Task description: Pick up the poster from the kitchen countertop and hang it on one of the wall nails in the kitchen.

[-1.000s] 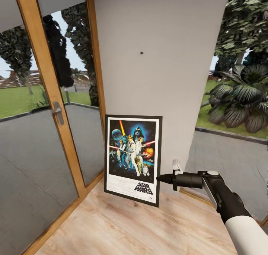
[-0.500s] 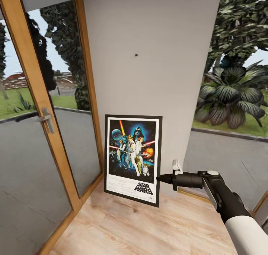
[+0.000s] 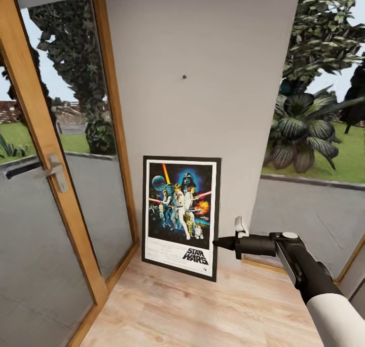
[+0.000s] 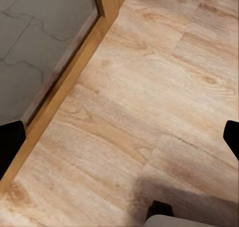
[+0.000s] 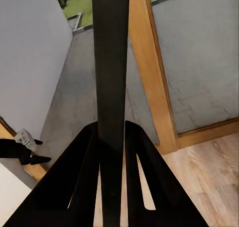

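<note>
Domestic interior at a garden-facing wall. A pale grey plaster wall panel (image 3: 203,83) stands at 12 o'clock, a wood-framed glazed door (image 3: 50,185) with a metal lever handle (image 3: 52,170) at 9 o'clock, and light wood plank flooring (image 3: 203,306) below. Through the glass appear paving, lawn, trees and a broad-leaved plant (image 3: 304,129) at 2 o'clock.

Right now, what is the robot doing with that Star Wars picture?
The robot is holding the poster by its side edge with its right end effector, upright in front of a pale grey wall. A tiny wall nail sits higher up on that wall, well above the poster, so the poster is not hung yet. The left end effector is open over the wooden floor.
</note>
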Robot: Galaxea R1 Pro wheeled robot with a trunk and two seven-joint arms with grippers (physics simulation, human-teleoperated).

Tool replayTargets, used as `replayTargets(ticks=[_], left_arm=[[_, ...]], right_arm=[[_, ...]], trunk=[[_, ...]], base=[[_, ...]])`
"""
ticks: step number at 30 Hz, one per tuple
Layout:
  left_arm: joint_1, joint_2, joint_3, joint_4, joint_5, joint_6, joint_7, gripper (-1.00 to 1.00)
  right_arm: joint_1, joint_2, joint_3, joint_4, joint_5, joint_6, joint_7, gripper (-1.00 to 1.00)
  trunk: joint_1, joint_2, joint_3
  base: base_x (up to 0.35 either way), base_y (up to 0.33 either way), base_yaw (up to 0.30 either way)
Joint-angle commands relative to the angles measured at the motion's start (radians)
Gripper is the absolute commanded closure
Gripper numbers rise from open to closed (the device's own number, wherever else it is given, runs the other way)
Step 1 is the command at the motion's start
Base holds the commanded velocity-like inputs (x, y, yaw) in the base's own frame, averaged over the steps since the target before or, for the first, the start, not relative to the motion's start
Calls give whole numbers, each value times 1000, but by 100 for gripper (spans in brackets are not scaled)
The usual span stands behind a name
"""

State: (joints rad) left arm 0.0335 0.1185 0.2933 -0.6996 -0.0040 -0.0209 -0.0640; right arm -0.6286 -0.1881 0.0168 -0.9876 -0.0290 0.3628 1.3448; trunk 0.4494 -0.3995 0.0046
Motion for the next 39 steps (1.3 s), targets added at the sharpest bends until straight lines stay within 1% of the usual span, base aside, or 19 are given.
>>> replayTargets(ticks=[1,4,8,22,26,28,29,32,34,39], left_arm=[[0,0,3,0,-1,-2,-7,-100],[0,0,3,0,0,-2,-7,-100],[0,0,3,0,0,-2,-7,-100],[0,0,3,0,-1,-2,-7,-100],[0,0,-1,0,-1,-2,-7,-100],[0,0,-13,0,-2,-3,-7,-100],[0,0,-28,0,-2,-3,-7,-100],[0,0,-55,1,-2,-2,-7,-100],[0,0,-64,0,-2,-2,-7,-100],[0,0,-73,0,-2,-2,-7,-100]], right_arm=[[0,-1,2,0,-4,13,4,100],[0,-1,2,0,-4,13,3,100],[0,-1,2,0,-3,13,2,100],[0,-1,3,1,-5,13,2,100],[0,-1,3,1,-5,13,2,100],[0,-1,3,1,-5,13,2,100],[0,-1,3,1,-5,13,2,100],[0,-1,2,1,-5,13,2,100],[0,-1,2,1,-5,13,2,100],[0,-1,2,1,-5,13,2,100]], trunk=[[1,0,0],[1,0,0],[1,0,0],[1,0,0],[1,0,0],[1,0,0],[1,0,0],[1,0,0],[1,0,0],[1,0,0]], base=[[118,329,-23],[118,330,-54],[118,330,-208],[121,328,-291],[129,217,-300],[52,73,-300],[21,29,-300],[11,16,-300],[4,6,-300],[2,2,-244]])
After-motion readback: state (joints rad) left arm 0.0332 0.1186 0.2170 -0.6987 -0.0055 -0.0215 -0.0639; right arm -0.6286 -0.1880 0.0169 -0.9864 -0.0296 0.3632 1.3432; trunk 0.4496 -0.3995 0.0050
